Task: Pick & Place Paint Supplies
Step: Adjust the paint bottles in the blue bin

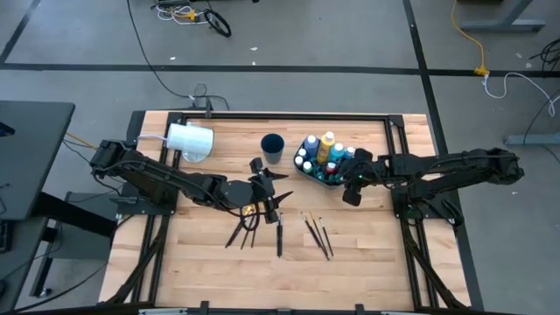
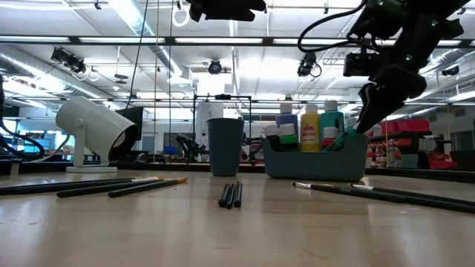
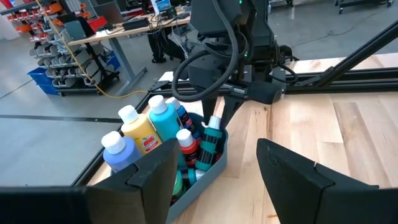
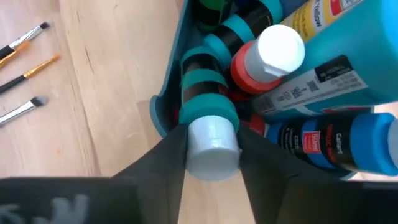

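While the right end effector [image 4: 210,163] hovers at the near corner of the grey-blue plastic caddy [image 1: 308,174], its fingers flank the white cap of a teal-banded paint bottle [image 4: 208,121] lying among the other bottles; whether they are pinching it I cannot tell. My guess is a placing step, so the next move calls for letting go and lifting clear. Spread and empty, the left end effector [image 3: 214,171] waits over the thin dark paintbrushes [image 1: 249,226] on the wooden table [image 1: 367,254].
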Controlling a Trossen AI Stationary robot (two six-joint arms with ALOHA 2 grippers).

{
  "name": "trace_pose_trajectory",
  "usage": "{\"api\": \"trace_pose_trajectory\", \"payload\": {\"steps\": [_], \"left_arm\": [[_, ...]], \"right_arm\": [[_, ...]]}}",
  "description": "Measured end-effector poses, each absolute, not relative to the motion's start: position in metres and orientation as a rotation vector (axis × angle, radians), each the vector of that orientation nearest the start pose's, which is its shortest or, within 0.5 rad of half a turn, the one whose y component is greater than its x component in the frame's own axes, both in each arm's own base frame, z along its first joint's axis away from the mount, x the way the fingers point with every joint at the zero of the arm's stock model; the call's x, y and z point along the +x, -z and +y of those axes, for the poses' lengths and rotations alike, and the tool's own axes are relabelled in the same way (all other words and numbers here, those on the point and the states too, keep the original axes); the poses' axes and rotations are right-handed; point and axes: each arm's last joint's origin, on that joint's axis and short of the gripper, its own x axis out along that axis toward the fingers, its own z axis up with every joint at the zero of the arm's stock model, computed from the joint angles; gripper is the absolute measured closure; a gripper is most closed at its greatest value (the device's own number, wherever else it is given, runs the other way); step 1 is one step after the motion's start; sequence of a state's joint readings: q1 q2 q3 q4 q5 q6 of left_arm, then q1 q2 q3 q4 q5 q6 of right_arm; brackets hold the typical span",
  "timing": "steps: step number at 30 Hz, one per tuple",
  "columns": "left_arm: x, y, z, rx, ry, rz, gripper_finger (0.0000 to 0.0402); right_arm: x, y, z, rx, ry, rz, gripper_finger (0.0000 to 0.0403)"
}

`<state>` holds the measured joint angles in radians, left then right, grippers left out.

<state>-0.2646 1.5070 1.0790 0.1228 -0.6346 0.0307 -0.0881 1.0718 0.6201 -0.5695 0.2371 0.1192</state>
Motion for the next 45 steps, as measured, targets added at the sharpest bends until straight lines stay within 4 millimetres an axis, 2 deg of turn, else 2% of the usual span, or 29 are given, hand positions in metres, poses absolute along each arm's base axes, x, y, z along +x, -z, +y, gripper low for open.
{"api": "trace_pose_trajectory", "payload": {"steps": [2, 8, 15, 18, 25, 33, 37, 45], "left_arm": [[0.331, -0.293, -0.072, 0.163, -0.363, 0.282, 0.0173], [0.331, -0.293, -0.072, 0.163, -0.363, 0.282, 0.0173], [0.331, -0.293, -0.072, 0.162, -0.363, 0.28, 0.0173], [0.331, -0.293, -0.072, 0.161, -0.364, 0.277, 0.0173], [0.331, -0.293, -0.072, 0.16, -0.364, 0.274, 0.0173], [0.331, -0.293, -0.072, 0.178, -0.361, 0.282, 0.0173], [0.331, -0.292, -0.072, 0.183, -0.361, 0.287, 0.0173], [0.331, -0.292, -0.072, 0.22, -0.356, 0.294, 0.0173]], "right_arm": [[0.189, -0.2, -0.024, 0.034, 0.358, 1.004, 0.029], [0.191, -0.206, -0.024, 0.023, 0.328, 1.006, 0.029], [0.193, -0.252, -0.026, -0.037, 0.301, 1.062, 0.0284], [0.194, -0.262, -0.03, -0.068, 0.267, 1.149, 0.0286], [0.218, -0.251, -0.034, -0.314, 0.068, 1.388, 0.0285], [0.251, -0.241, -0.04, -0.569, -0.14, 1.498, 0.0283], [0.258, -0.234, -0.041, -0.666, -0.221, 1.564, 0.0283], [0.26, -0.236, -0.036, -0.783, -0.354, 1.51, 0.0283]]}}
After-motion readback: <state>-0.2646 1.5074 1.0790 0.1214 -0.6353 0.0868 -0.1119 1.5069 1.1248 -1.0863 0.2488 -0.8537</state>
